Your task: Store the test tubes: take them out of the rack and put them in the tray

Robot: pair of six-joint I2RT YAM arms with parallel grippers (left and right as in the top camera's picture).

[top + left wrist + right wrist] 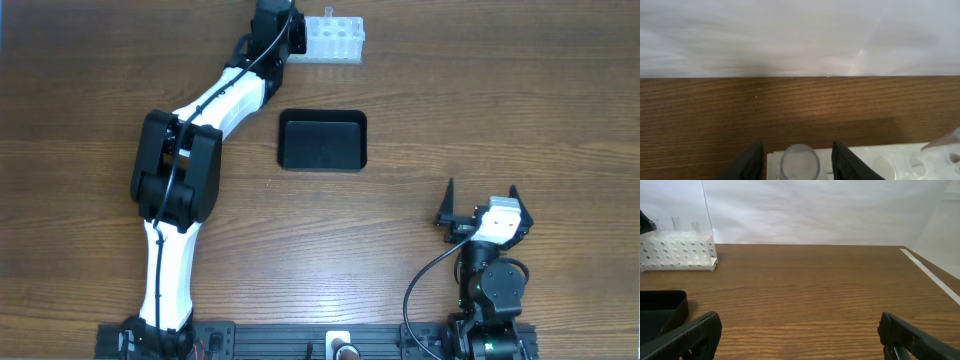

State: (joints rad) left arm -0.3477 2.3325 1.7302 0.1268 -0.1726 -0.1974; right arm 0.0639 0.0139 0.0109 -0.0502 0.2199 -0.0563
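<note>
Top view: rack (335,38) sits at 12 o'clock on the bench (520,100), with the left hand (297,40) at its 9 o'clock end. The black tray (283,140) lies at 6 o'clock of the rack, apart from it and empty. The right hand (481,195) is at 4 o'clock of the tray, well apart, fingers spread, holding nothing.

Left wrist view: the left fingers (756,161) are spread either side of one test tube (800,161) standing in the end hole of the rack. A gap shows on both sides, so no pinch yet. Neighbouring holes look empty, and another tube rim shows at the far end.

Right wrist view: a few test tubes (675,224) stand up out of the rack, and a tray corner is near, with nothing in it.

Step, as I judge it: grasping the first tube. Next move calls for pressing the fingers onto the tube, lifting straight up clear of the hole, then carrying it toward 6 o'clock to the tray.
</note>
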